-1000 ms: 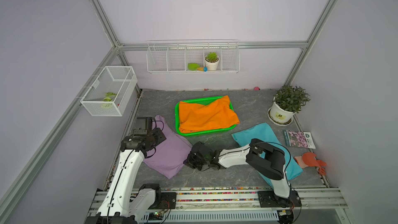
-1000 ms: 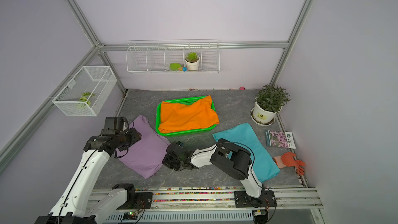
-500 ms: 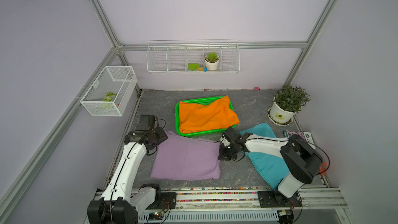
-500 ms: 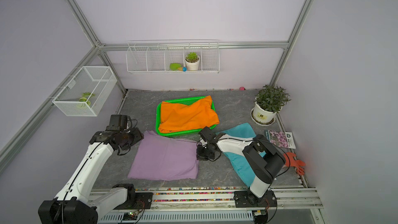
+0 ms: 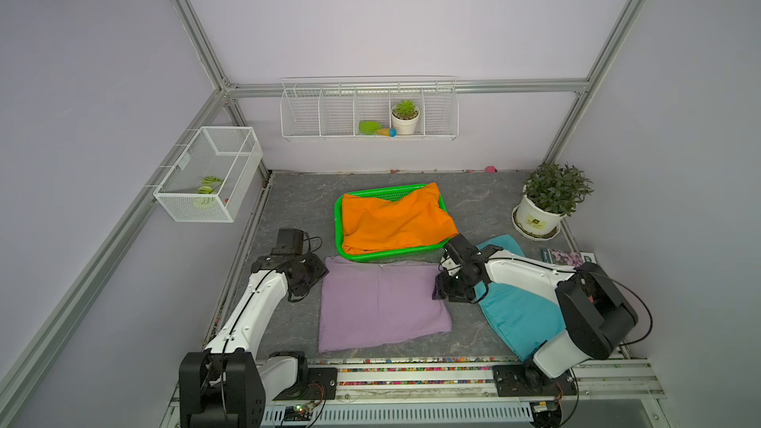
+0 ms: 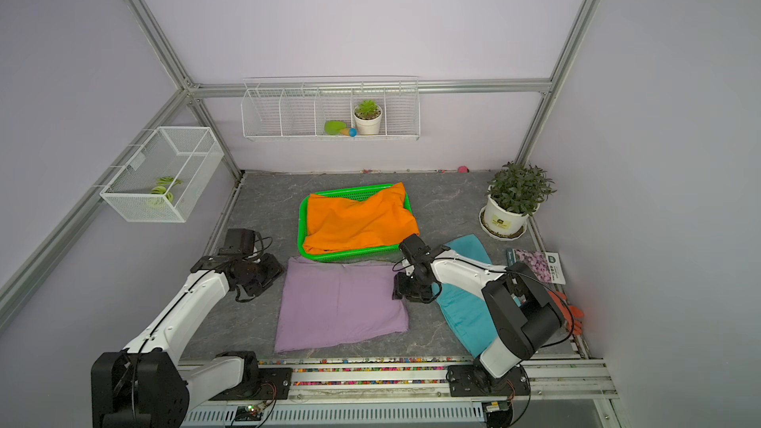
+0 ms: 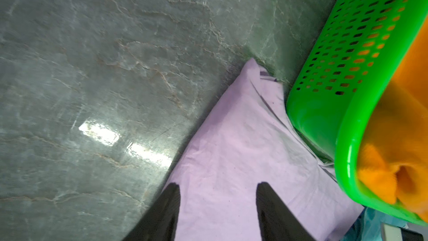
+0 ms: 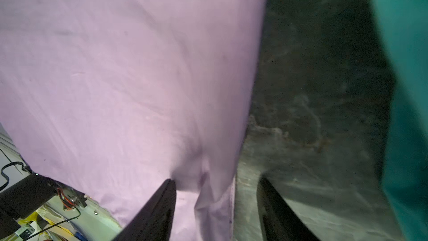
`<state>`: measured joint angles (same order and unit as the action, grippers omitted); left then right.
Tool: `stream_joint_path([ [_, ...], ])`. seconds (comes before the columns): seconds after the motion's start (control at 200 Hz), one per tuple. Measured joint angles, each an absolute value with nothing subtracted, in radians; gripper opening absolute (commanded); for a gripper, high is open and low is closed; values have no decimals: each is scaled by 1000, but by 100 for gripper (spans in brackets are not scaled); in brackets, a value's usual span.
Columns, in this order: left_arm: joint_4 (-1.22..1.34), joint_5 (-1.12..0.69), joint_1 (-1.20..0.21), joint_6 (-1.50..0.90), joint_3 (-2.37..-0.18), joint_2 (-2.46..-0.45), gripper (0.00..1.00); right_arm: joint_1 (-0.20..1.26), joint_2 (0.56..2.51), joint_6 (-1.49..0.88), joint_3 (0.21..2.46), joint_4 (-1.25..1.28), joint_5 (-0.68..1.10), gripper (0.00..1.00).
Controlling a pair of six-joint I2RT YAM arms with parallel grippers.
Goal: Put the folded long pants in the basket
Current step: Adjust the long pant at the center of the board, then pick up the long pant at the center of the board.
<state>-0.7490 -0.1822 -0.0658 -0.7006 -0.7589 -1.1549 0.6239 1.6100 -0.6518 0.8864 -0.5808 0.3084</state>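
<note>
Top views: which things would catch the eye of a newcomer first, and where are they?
The orange folded pants lie in the bright green basket in the middle of the grey table. Just in front of it the lilac folded pants lie flat, with the left gripper and the right gripper at opposite edges, fingers apart. The teal folded pants lie partly under the right arm.

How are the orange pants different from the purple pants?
The orange pants lie in the green basket; the purple pants lie on the grey table, next to the basket. The orange pants look rumpled and spill over the rim; the purple pants lie flat and smooth. Both are folded cloth bundles of similar size.
</note>
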Motion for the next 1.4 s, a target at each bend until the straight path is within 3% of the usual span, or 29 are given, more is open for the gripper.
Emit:
stream_joint_path([
  [0.2,-744,-180,-67,-704,-759,-1157,55,741,1684,-638,983,-661,201,65],
  [0.32,-743,-180,-67,-706,-759,-1158,55,788,1732,-644,1040,-711,138,59],
  [0.375,-742,-179,-67,-707,-759,-1158,54,804,1758,-644,1069,-736,113,51],
  [0.585,-742,-168,-75,-714,-759,-1158,56,857,1801,-643,1125,-759,72,0],
  [0.88,-682,-233,-101,-744,-688,-1136,57,778,1775,-552,1105,-761,86,0],
  [1.155,-677,-221,-266,-801,-649,-1135,58,664,1724,-466,1060,-821,36,0],
  [1.4,-656,-238,-406,-870,-523,-1088,55,652,1724,-451,1060,-842,19,0],
])
